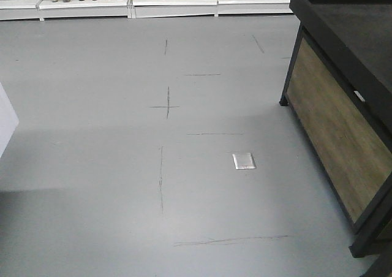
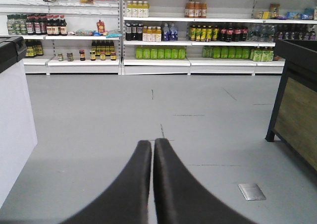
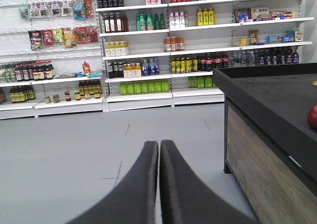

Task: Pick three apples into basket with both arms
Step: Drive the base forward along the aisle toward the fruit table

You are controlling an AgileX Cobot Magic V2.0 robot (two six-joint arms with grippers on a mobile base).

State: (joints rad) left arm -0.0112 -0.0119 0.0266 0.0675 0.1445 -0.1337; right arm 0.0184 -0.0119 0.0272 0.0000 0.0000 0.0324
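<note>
Left fingers (image 2: 131,184) pressed together on nothing, right fingers (image 3: 136,184) the same, we see 1 apple (image 3: 313,117) on the black tabletop (image 3: 267,92), stocked shelves (image 3: 141,56) behind

Open grey floor (image 1: 122,166) ahead; black wood-panelled counter (image 1: 331,124) blocks right; white shelving (image 2: 156,63) far back

We see just a bit of a red apple (image 3: 312,117), black table (image 3: 267,92) cut off, bottles (image 3: 148,87) too small to read
</note>
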